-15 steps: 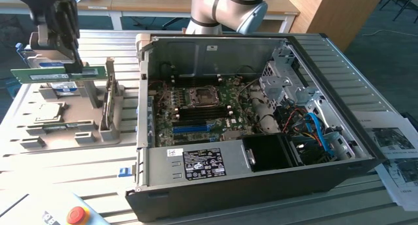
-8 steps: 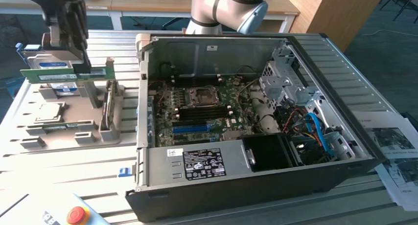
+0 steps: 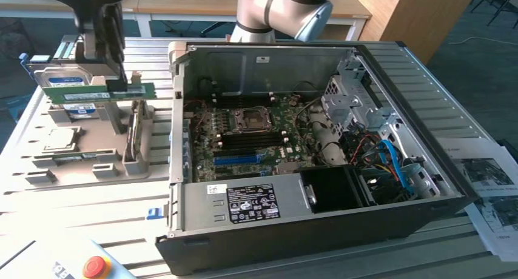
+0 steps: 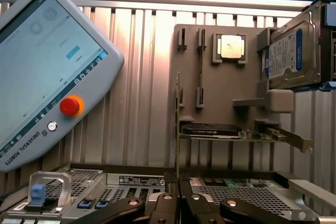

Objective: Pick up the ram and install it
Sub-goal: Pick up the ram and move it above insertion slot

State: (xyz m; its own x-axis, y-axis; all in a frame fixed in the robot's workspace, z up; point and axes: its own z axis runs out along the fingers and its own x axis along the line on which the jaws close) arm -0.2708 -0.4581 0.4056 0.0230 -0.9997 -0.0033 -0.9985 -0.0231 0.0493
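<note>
Scanning from the exterior view's left: a hard drive (image 3: 69, 82) is standing in the grey parts tray (image 3: 77, 173) on the worktop (image 3: 81, 218). The ram (image 3: 81, 94) is hanging just above that tray, roughly level. The jaws are pinching it off-centre, toward its end nearer the case. In the wrist view the stick is showing edge-on between the pressed jaws.

My read on the risk: the off-centre pinch is giving a long free end, so the stick could be swinging or slipping in the grip.

Next along is the open computer case (image 3: 324, 139). Its side wall (image 3: 174, 85) is standing just beside the stick's end, so a low carry could be clipping it.

Inside, the black memory slots (image 3: 236, 143) are sitting tight between the processor socket (image 3: 249, 119) and the blue slot (image 3: 242, 159). Any tilt could be jamming the stick or bending contacts.

The loose cables (image 3: 389, 161) further right are lying well apart from those slots.
</note>
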